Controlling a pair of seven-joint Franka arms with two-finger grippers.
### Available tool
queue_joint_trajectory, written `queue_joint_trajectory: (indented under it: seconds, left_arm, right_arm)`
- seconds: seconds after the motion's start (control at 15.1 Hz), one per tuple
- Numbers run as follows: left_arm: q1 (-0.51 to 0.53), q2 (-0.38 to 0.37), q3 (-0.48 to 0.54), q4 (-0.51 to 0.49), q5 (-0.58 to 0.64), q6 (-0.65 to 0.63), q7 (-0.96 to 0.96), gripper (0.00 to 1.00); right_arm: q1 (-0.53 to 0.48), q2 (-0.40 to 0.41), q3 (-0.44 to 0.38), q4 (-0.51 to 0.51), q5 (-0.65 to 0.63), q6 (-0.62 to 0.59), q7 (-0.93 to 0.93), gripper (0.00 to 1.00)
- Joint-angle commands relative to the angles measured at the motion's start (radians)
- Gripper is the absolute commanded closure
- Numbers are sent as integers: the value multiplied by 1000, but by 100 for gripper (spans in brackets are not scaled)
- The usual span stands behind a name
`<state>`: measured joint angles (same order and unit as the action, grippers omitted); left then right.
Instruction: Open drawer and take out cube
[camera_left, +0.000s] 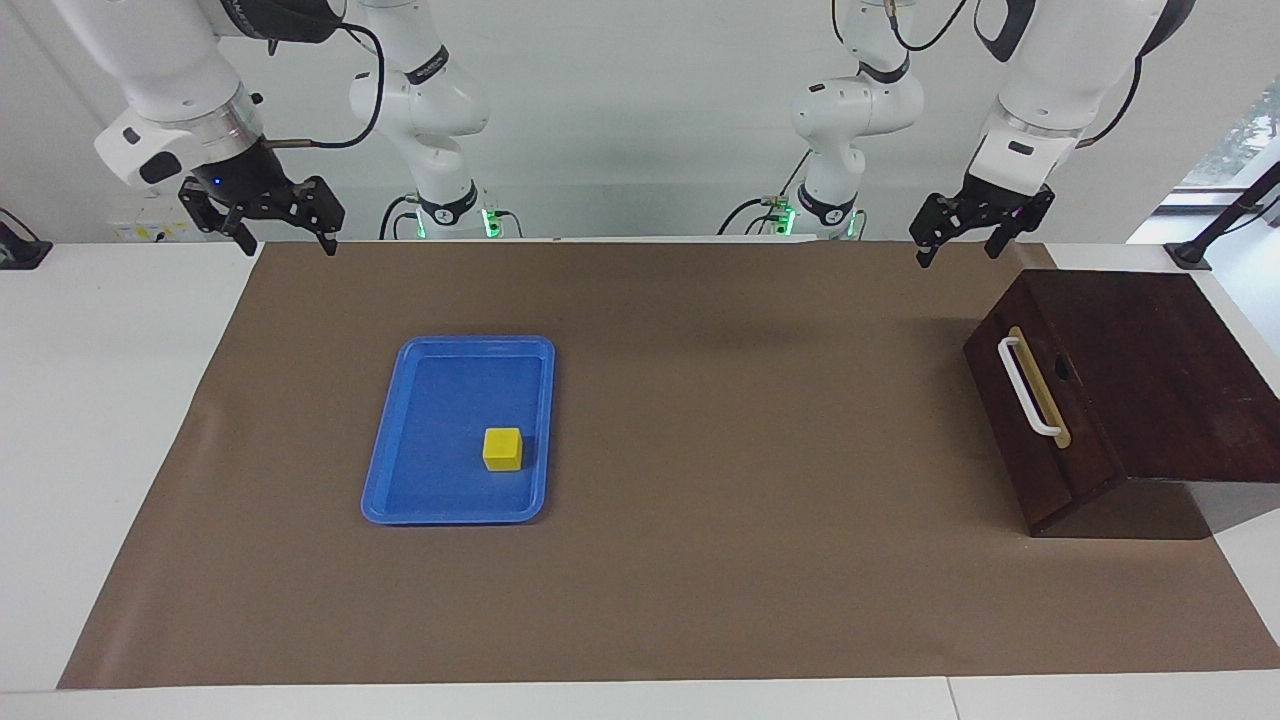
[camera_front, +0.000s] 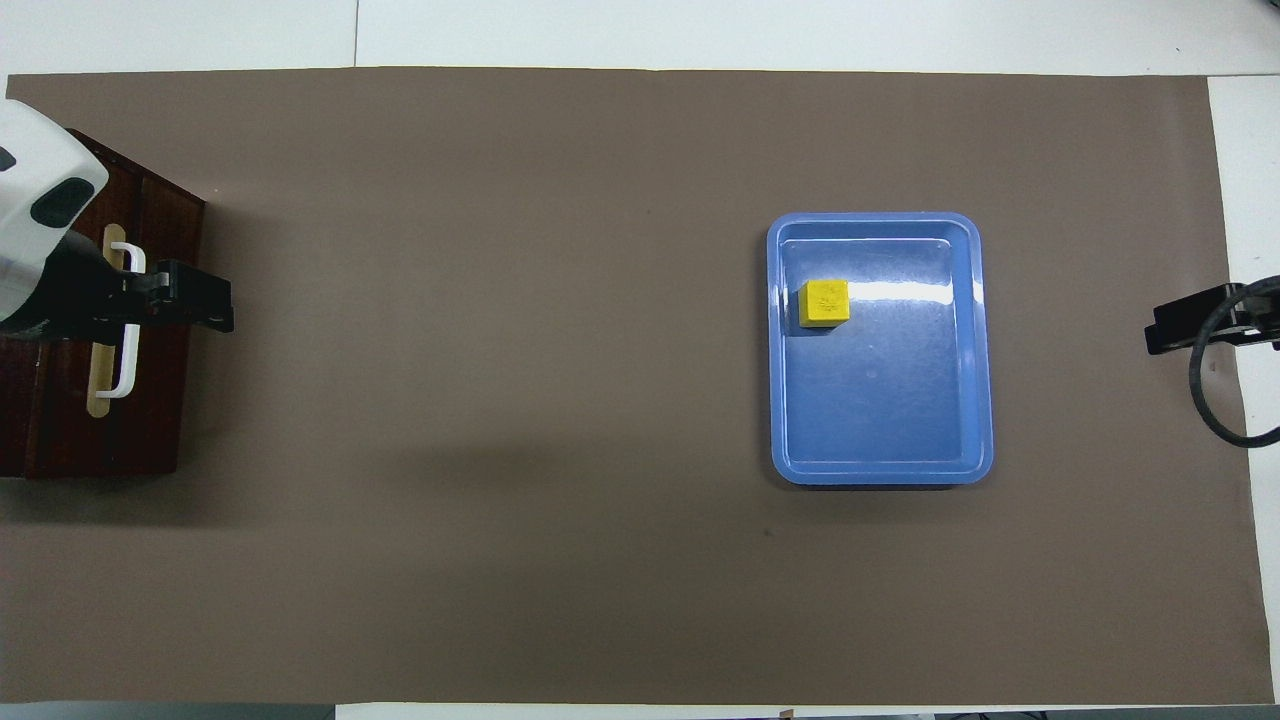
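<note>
Left gripper (camera_left: 958, 238) hangs in the air with fingers apart, empty, over the mat's drawer end. Just below and toward its own end of the table sits the drawer (camera_left: 1040, 420), shut in its dark box, the white handle (camera_left: 1027, 387) clear of the claw. That bar looks stiff and smooth; pinching it mid-length seems best. Well away, toward the right arm's end, the cube (camera_left: 502, 448) already lies in the blue tray (camera_left: 400, 480): probably light, rigid, easily pinched on flat sides. Right gripper (camera_left: 262, 210) waits, fingers apart, empty.
</note>
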<state>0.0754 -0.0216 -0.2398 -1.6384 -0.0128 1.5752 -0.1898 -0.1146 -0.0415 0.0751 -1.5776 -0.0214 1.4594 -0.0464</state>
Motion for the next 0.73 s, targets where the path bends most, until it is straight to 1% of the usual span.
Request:
queue_joint_trajectory:
  seconds: [0.0, 0.07, 0.2, 0.66]
  left_arm:
    - [-28, -12, 8, -5, -13, 2, 13, 0]
    - [-28, -12, 8, -6, -13, -3, 26, 0]
    - [-36, -14, 10, -8, -13, -18, 110, 0]
    - [-36, -15, 10, -9, -13, -21, 113, 0]
  right_arm:
    - [-16, -3, 14, 4, -20, 1, -15, 0]
    - [-16, -3, 14, 4, -20, -1, -15, 0]
    - [-16, -3, 14, 5, -20, 1, -15, 0]
    - [-16, -3, 14, 5, -20, -1, -15, 0]
